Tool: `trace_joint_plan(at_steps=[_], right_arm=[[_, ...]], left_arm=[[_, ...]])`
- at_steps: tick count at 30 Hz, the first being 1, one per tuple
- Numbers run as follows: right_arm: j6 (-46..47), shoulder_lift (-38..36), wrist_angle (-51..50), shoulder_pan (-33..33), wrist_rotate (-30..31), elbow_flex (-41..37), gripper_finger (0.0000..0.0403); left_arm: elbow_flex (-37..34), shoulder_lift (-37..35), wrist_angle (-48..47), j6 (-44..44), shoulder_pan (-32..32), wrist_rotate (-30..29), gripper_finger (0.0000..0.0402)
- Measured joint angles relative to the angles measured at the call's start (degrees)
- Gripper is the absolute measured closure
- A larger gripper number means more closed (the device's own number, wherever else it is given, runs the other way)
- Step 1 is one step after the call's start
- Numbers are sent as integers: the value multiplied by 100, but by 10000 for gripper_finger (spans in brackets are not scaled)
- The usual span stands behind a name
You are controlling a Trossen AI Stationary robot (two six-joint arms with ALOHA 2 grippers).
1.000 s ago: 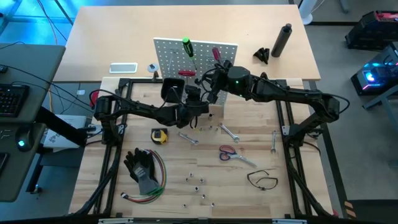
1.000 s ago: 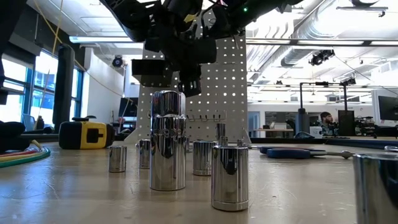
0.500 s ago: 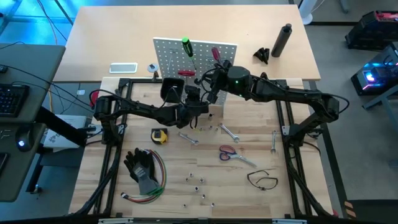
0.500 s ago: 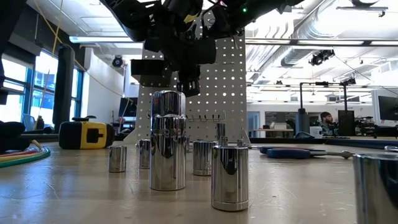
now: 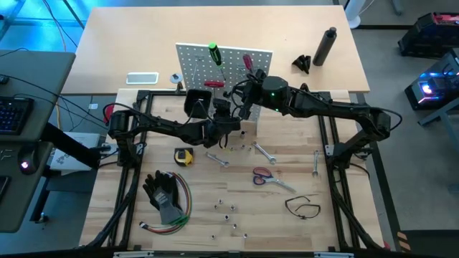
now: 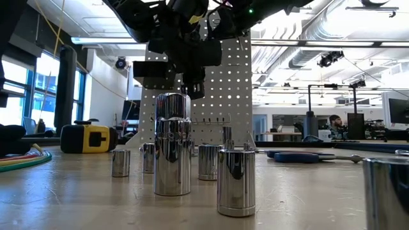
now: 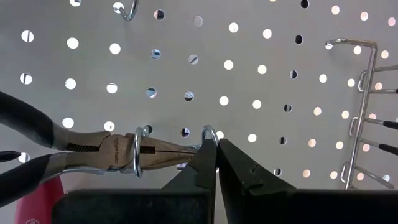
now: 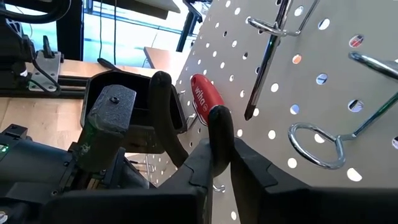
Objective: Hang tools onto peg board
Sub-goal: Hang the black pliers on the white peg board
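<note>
The white peg board (image 5: 224,66) stands upright at the table's far side. It carries a green-handled screwdriver (image 5: 214,54) and a red-handled one (image 5: 249,62). Black-handled pliers (image 7: 112,149) lie level through two ring hooks (image 7: 140,152) on the board's front. My left gripper (image 7: 217,155) is shut at the pliers' nose end. My right gripper (image 8: 222,146) is shut on one of the pliers' handles. A red "wiha" handle (image 8: 205,96) hangs just behind that handle. My left gripper's shut fingertips (image 7: 202,158) stand against the pliers' nose tip (image 7: 191,148) and the second ring hook (image 7: 209,132), coming level at the board. Whether they touch the tip or the ring, I cannot tell. My right gripper pinches one black handle (image 8: 219,124) of the pliers between its two fingers. It comes nearly level toward the board, with the fingers lying across the handle. The pliers rest in the ring hooks, clear of the table.
On the table lie a yellow tape measure (image 5: 184,155), wrenches (image 5: 217,159), red scissors (image 5: 262,175), a black loop (image 5: 303,206), black gloves with wires (image 5: 163,192) and several chrome sockets (image 6: 172,144). A black bottle (image 5: 325,45) stands behind the board at the far right.
</note>
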Motion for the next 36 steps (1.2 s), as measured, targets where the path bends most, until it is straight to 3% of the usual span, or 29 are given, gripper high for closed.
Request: trace_joint_plan(at_steps=[36], right_arm=[[100, 95, -1, -133, 28, 35, 377]], left_arm=[[0, 0, 26, 3, 20, -47, 401]])
